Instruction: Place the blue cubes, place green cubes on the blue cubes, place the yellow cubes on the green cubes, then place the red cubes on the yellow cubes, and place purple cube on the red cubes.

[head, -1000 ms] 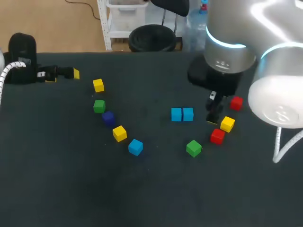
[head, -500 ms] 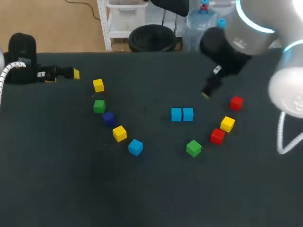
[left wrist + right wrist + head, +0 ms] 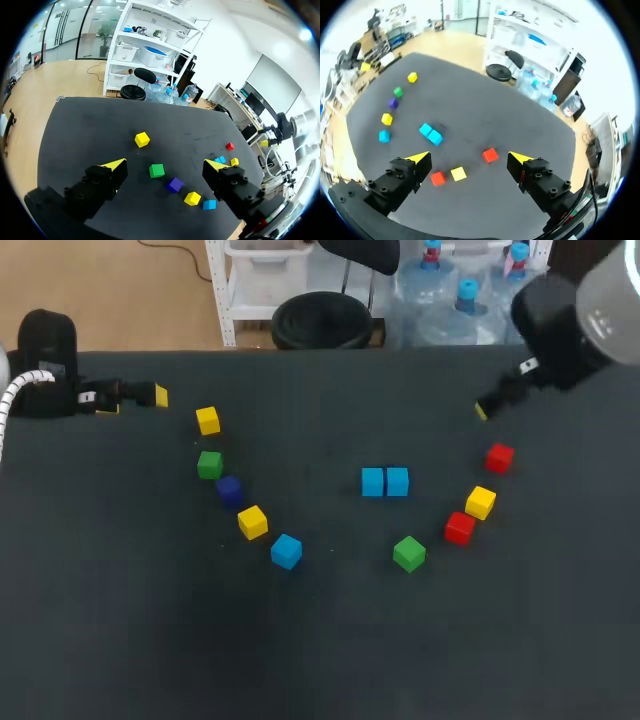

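Your left gripper (image 3: 165, 164) hangs wide open and empty at the far left of the table (image 3: 320, 640). Your right gripper (image 3: 469, 158), just as wide and empty, hangs above the far right. Two blue cubes (image 3: 372, 481) sit touching mid-table. A third blue cube (image 3: 286, 551) lies to their left beside a yellow cube (image 3: 252, 522). The purple cube (image 3: 229, 489) sits just beside a green cube (image 3: 209, 464). Two red cubes (image 3: 499, 457), another yellow cube (image 3: 480, 502) and another green cube (image 3: 408, 553) lie to the right. Every cube rests singly on the table.

left gripper (image 3: 166, 164) spread wide, empty | green cube (image 3: 156, 170); purple cube (image 3: 174, 184) ahead of it
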Motion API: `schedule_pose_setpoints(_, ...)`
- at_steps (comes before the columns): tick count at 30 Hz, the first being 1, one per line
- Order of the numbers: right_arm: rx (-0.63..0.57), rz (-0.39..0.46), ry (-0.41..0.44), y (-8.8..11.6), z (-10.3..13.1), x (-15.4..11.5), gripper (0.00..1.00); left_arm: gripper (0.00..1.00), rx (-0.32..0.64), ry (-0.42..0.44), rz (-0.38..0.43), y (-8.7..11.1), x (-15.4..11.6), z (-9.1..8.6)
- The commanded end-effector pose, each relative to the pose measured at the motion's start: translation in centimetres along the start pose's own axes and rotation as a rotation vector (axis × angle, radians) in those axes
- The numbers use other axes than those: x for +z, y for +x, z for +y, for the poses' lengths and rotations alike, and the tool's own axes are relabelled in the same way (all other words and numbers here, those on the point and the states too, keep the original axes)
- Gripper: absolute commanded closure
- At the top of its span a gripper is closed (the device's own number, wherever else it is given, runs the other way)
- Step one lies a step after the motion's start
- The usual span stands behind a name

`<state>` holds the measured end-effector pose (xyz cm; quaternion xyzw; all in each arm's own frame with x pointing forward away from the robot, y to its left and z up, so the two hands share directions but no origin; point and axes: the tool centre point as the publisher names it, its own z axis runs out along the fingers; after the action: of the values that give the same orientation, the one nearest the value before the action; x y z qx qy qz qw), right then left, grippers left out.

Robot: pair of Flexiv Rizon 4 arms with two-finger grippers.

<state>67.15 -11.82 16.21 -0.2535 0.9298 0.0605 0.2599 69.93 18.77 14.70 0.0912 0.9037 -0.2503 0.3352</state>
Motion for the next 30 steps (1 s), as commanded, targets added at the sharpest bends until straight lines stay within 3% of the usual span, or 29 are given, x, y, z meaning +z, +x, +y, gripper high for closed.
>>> schedule_pose_setpoints(1, 0.054, -0.369, 0.054, 0.5, 0.9, 0.2, 0.00, 0.00, -0.002, -0.009, 0.006, -0.1, 0.0, -0.2)
schedule_pose_setpoints(5, 0.065, -0.379, 0.069, 0.2, 0.9, 0.6, 0.00, 0.00, -0.002, -0.009, 0.006, -0.1, 0.0, -0.2)
schedule_pose_setpoints(19, 0.161, -0.433, 0.197, -2.7, -3.2, 0.6, 0.00, 0.00, -0.002, -0.009, 0.006, -0.1, 0.0, -0.2)
schedule_pose_setpoints(30, 0.183, -0.446, 0.247, -3.3, -6.0, 0.0, 0.00, 0.00, -0.002, -0.009, 0.006, -0.1, 0.0, -0.2)
